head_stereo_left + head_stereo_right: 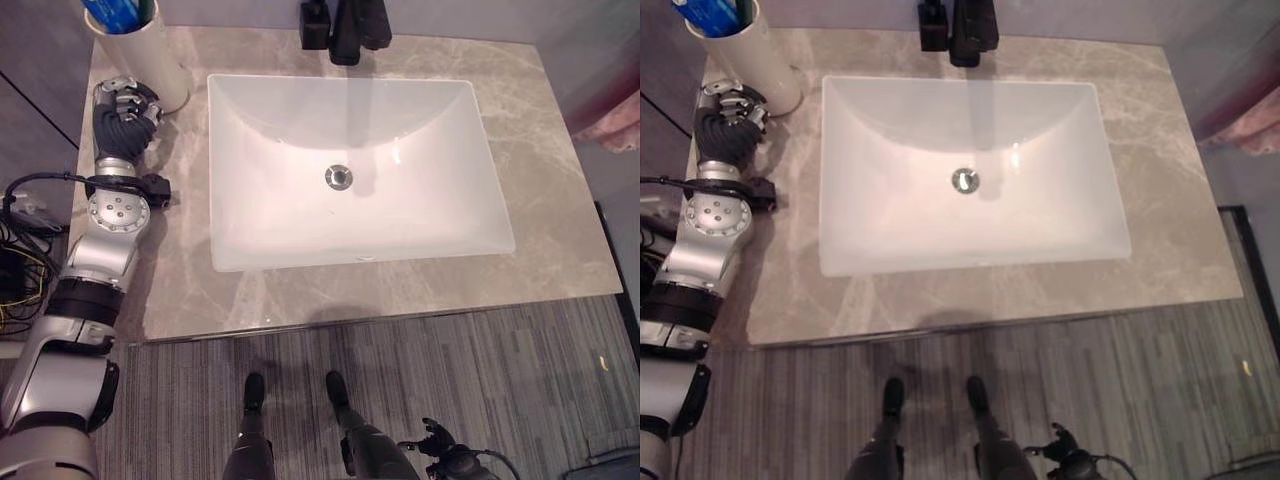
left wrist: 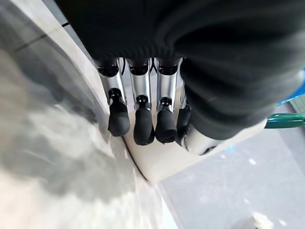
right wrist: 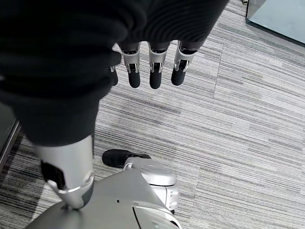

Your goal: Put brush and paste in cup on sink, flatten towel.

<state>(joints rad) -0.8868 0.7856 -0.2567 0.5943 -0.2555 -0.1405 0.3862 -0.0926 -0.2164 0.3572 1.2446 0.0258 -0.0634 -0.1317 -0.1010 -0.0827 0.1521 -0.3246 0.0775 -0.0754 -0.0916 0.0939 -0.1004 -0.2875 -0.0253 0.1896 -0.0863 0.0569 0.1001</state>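
Note:
A tall white cup (image 1: 143,57) stands on the back left corner of the marble counter (image 1: 545,160). A blue paste tube (image 1: 118,12) sticks out of the cup, and in the left wrist view a green brush handle (image 2: 286,120) shows at its rim. My left hand (image 1: 123,112) is moving just above the counter just in front of the cup; its fingers (image 2: 143,126) are closed beside the cup's base (image 2: 162,162), holding nothing. My right hand (image 1: 441,455) hangs low over the floor with its fingers (image 3: 155,71) straight and empty. A pink cloth (image 1: 612,125) shows past the counter's right edge.
A white rectangular sink basin (image 1: 240,150) takes up the middle of the counter, with a metal drain (image 1: 338,177). A black faucet (image 1: 346,30) stands behind it. Grey striped floor (image 1: 520,380) lies in front of the counter.

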